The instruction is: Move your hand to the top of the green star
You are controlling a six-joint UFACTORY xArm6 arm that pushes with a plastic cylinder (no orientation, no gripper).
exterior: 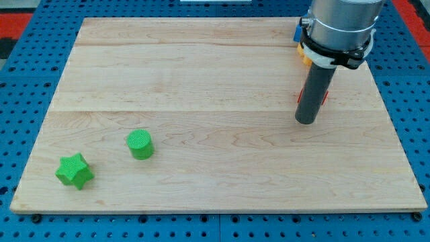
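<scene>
A green star block [74, 171] lies near the board's bottom-left corner. A green round block [140, 144] sits a little up and to the right of it. My tip [306, 121] rests on the board at the view's right, far to the right of both green blocks. A red block [326, 98] shows partly behind the rod. A yellow block [306, 59] and a blue block [297, 31] are mostly hidden by the arm near the top right.
The wooden board [215, 74] lies on a blue pegboard table [27, 101]. The arm's grey body [339, 27] covers the board's top-right corner.
</scene>
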